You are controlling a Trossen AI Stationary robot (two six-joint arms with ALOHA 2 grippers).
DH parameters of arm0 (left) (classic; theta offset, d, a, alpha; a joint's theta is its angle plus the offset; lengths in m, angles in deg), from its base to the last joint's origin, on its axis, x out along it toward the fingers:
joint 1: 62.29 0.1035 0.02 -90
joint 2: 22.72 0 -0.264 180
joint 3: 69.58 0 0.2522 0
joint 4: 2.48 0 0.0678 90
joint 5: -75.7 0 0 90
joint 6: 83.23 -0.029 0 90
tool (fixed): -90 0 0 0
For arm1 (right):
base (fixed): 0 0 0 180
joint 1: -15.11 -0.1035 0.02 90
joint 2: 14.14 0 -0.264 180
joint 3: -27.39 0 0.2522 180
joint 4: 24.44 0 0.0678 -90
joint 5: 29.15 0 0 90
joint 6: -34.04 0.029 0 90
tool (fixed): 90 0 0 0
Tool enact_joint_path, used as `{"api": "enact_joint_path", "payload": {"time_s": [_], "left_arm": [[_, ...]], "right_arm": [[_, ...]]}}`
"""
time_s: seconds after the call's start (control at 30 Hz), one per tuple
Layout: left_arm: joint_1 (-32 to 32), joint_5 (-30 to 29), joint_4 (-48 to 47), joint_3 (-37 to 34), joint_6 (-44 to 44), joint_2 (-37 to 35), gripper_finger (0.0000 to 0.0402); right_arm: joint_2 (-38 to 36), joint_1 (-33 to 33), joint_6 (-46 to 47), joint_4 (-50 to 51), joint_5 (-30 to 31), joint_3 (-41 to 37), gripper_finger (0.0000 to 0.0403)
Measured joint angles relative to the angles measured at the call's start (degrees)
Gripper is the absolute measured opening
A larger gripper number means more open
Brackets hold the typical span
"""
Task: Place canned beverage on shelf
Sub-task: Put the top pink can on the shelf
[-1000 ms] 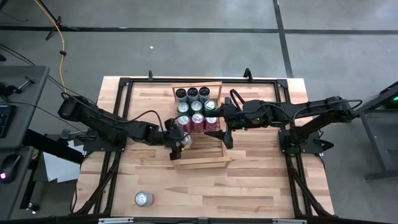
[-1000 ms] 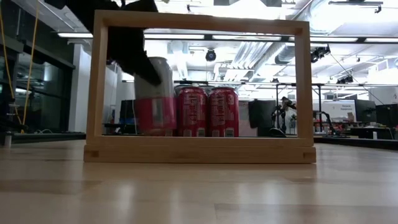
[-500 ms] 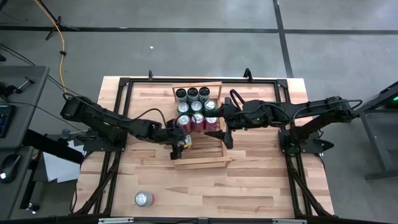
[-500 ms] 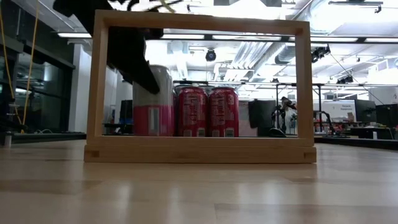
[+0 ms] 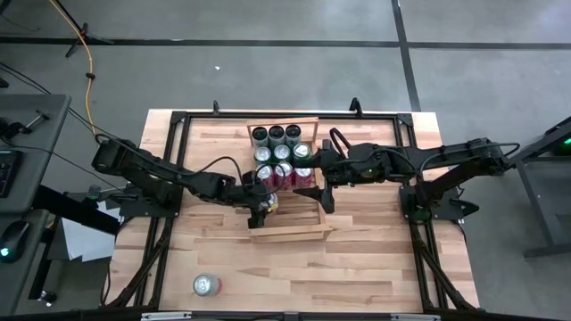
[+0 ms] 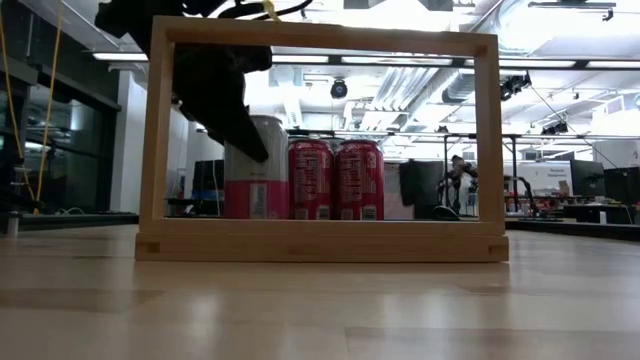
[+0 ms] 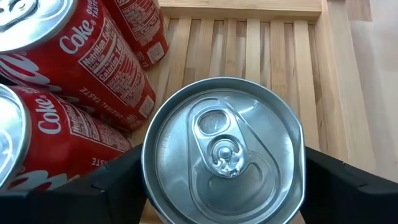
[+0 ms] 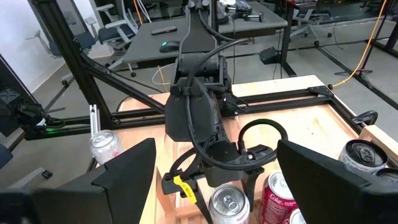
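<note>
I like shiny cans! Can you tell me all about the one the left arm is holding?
The can has a silver lid with an unopened pull tab, and a pale body with a pink band below. It stands upright on the shelf slats, beside two red cans. The left gripper has a dark jaw on each side of it.

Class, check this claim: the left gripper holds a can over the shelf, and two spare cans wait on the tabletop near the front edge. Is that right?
Not quite. The high view shows only one spare can on the tabletop, not two. The rest holds: the left gripper has a can over the shelf.
</note>
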State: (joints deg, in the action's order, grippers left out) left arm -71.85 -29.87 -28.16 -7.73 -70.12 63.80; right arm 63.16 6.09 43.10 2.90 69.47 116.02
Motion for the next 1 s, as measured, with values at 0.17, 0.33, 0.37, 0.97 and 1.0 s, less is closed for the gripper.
{"api": "enact_joint_path", "payload": {"time_s": [0.17, 0.33, 0.37, 0.97, 1.0], "left_arm": [[0.0, 0.0, -0.3, -0.1, 0.1, 0.1, 0.0333], [0.0, 1.8, -0.7, 0.0, 0.1, 0.1, 0.0340], [0.0, 2.0, -1.2, 0.2, 0.1, 0.1, 0.0340], [2.8, 2.4, -22.2, 16.9, -9.8, -0.6, 0.0342], [2.9, 2.4, -23.1, 17.9, -9.7, -1.2, 0.0342]], "right_arm": [[0.0, 0.0, 0.0, 0.0, 0.0, 0.0, 0.0319], [0.0, 0.0, 0.0, 0.0, 0.0, 0.0, 0.0319], [0.0, 0.0, 0.0, 0.0, 0.0, 0.0, 0.0319], [0.0, 0.0, -0.1, 0.0, 0.0, 0.0, 0.0319], [0.0, 0.0, -0.1, -0.1, 0.0, 0.0, 0.0319]]}}
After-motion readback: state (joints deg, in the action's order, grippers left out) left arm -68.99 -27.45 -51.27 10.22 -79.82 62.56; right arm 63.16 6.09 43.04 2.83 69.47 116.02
